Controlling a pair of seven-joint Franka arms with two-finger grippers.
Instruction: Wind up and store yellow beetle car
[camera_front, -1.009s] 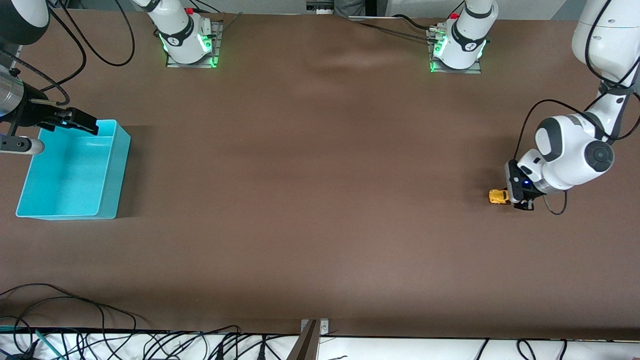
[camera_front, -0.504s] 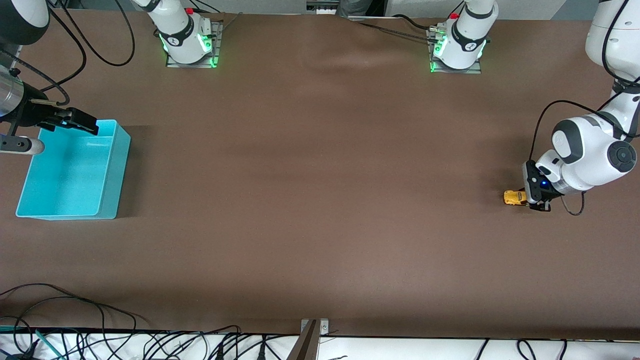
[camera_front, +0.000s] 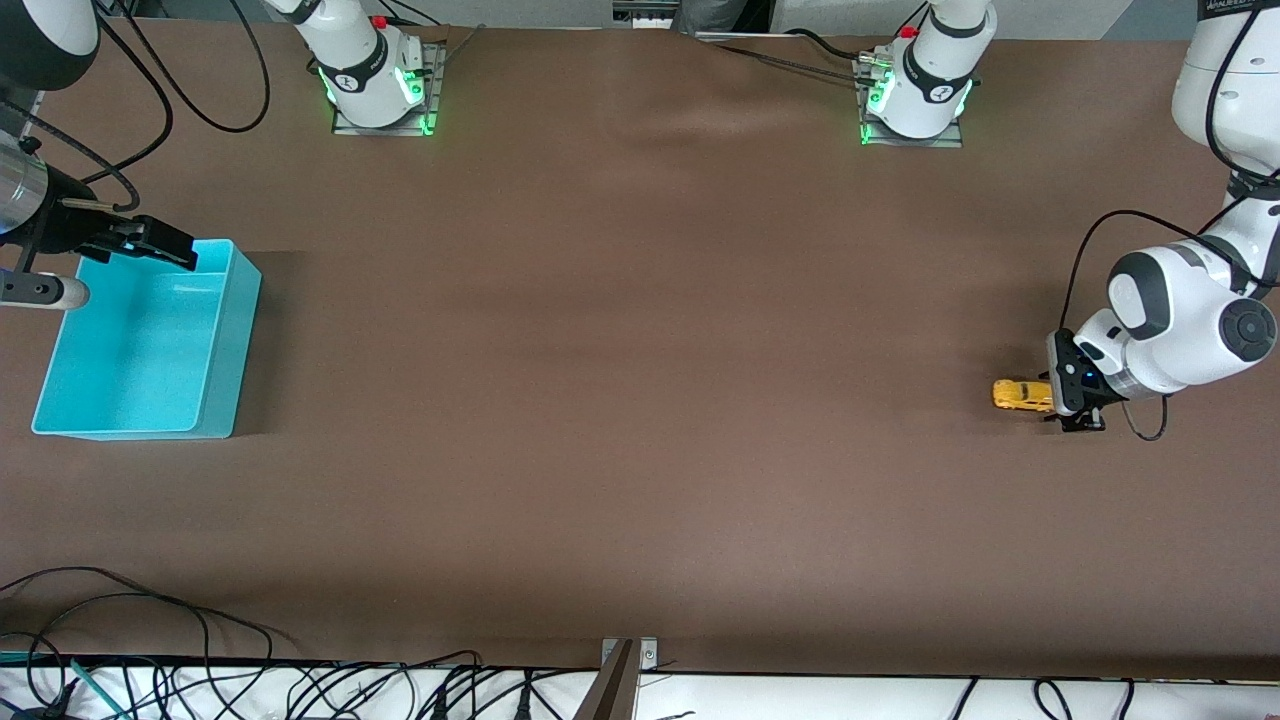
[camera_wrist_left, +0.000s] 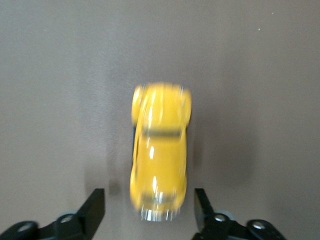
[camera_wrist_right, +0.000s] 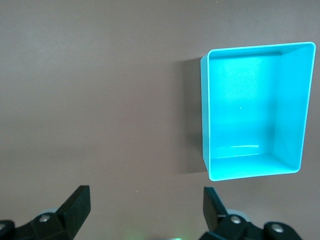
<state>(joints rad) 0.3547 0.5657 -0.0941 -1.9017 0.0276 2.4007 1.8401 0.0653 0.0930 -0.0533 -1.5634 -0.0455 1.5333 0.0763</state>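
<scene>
Car (camera_front: 1022, 395) is sitting on the brown table (camera_front: 640, 400) way out at the left arm's end, roughly halfway between the robots' edge and the camera's edge. It's the little yellow beetle, wheels down, and its long axis points straight away from the left gripper (camera_wrist_left: 150, 212), running along the length of the bench toward the turquoise bin (camera_front: 214, 345) at the right arm's end. In the left wrist view the fingers (camera_wrist_left: 94, 207) are spread wider than the body, one on each side of the nearest end, not touching it as far as I can see, so it looks free on the table. My guess is the whole next step hangs on that lineup: the car sits just ahead of the open jaws, dead centre, so the left arm has obviously just let it go. Right gripper (camera_wrist_right: 145, 212) is waiting over the table beside the empty bin, fingers also wide with nothing in them.
</scene>
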